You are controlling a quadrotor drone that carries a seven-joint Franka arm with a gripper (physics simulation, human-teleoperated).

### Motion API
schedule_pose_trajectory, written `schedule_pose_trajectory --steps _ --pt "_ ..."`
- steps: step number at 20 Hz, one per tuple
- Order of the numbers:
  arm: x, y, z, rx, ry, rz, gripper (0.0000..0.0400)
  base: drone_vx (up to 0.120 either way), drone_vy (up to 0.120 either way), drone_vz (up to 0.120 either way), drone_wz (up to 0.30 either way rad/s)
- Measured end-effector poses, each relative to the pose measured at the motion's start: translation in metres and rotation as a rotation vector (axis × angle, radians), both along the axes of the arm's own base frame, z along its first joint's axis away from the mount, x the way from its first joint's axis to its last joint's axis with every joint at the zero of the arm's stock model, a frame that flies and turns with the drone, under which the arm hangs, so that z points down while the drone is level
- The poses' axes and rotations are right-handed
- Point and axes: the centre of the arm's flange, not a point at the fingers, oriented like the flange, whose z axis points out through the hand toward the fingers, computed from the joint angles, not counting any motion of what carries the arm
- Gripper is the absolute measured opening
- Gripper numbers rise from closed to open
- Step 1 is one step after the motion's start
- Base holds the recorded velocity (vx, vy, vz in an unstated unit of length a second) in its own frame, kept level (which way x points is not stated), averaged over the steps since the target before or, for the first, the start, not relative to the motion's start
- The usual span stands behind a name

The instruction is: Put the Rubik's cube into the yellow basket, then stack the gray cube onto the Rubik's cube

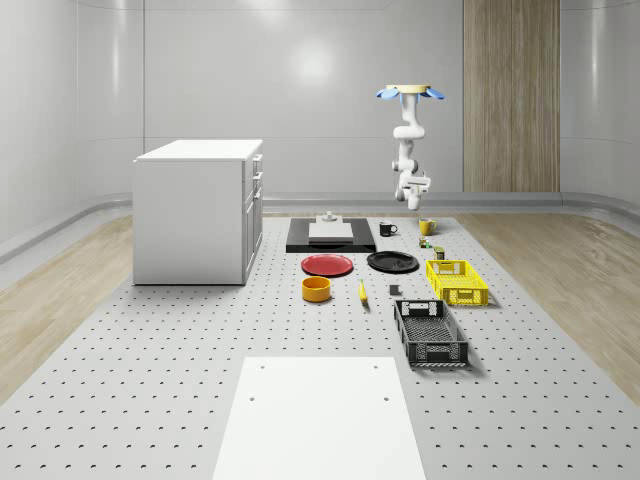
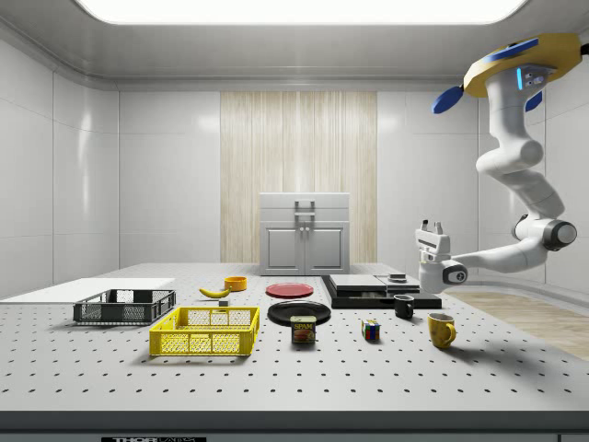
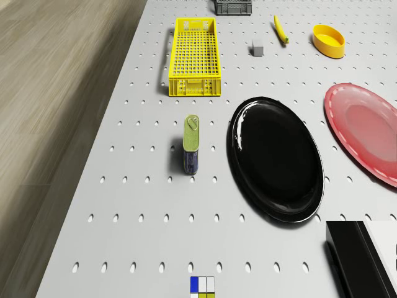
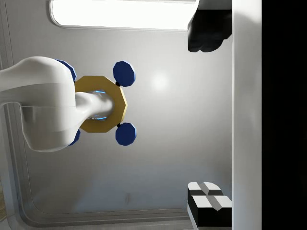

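Landmark: yellow mesh plastic basket [image 2: 206,331]. Going left to right in the side view: basket sat on the perforated grey table [image 2: 276,378]; the multicoloured Rubik's cube [image 2: 371,330] lay on the table well to its right, apart from it. Small gray cube [image 3: 258,48] lay near the basket. Drone [image 2: 523,74] hovered high, far right of the basket. Gripper [image 2: 431,230] pointed upward, fingers apart, holding nothing.

Yellow octagonal drone [image 2: 526,57] with blue rotors, glossy white jointed arm [image 2: 521,175], black-tipped fingers [image 4: 207,29].
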Motion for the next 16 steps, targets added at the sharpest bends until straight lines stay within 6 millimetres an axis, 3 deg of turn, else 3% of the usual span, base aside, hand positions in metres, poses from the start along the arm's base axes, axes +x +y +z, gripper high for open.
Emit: schedule_pose_trajectory --steps 5,9,12,16 --pt "0.0 0.017 -0.004 -0.171 -0.004 -0.005 0.04 0.12 0.0 0.0 0.0" --pt "0.0 0.042 -0.016 -0.451 -0.006 -0.013 0.04 0.12 0.0 0.0 0.0" --pt "0.0 0.066 -0.039 -0.795 -0.006 -0.024 0.04 0.12 0.0 0.0 0.0" --pt "0.002 0.086 -0.099 -1.434 -0.005 -0.044 0.04 0.12 0.0 -0.02 0.0"
